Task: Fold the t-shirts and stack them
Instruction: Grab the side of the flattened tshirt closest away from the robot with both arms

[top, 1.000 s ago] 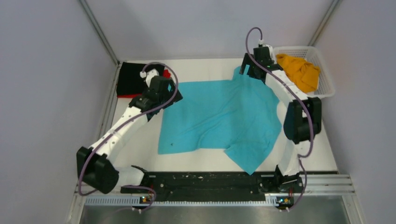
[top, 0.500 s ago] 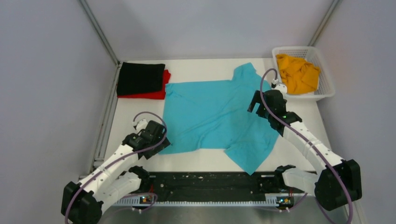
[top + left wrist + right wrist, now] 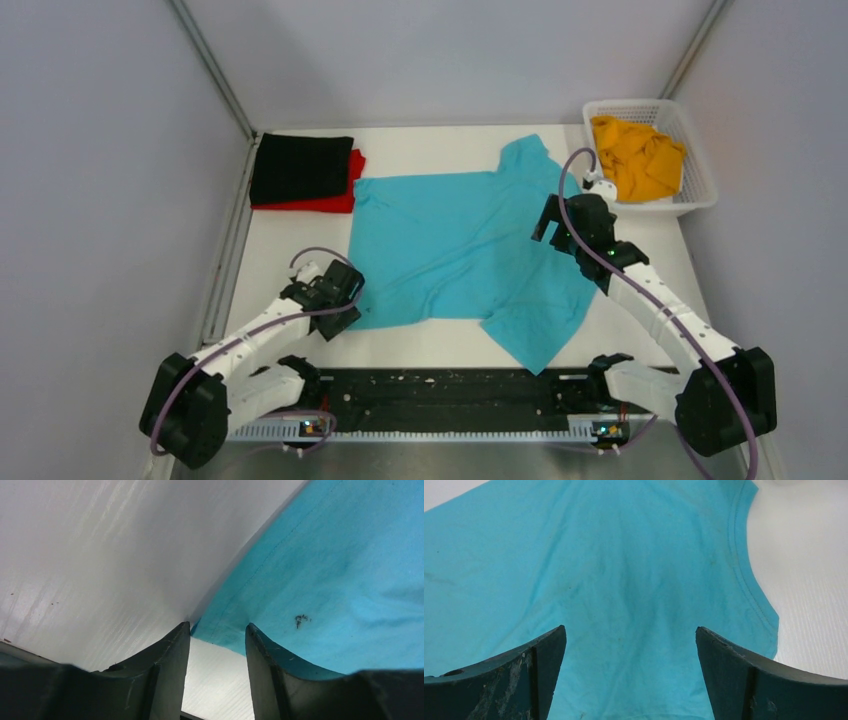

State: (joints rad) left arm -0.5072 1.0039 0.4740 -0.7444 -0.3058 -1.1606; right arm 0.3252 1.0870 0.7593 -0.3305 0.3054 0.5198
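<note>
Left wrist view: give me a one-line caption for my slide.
Left tool, open, straddles a hem corner of the turquoise t-shirt lying on the white table.

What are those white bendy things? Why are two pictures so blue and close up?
They are two robot arms, bolted to the near edge of a white table. The wide picture comes from a camera above and behind them: the left arm is on the left, the right arm on the right. The two close-ups come from small cameras on the wrists, so the dark shapes at the bottom are the left fingers and the right fingers. A turquoise t-shirt lies spread on the table. A folded black t-shirt sits on a red t-shirt in the far left corner, and an orange-yellow t-shirt is bunched in a white basket. Nothing is held: the left fingers are open with the turquoise shirt's corner between them, and the right fingers are open above it.
</note>
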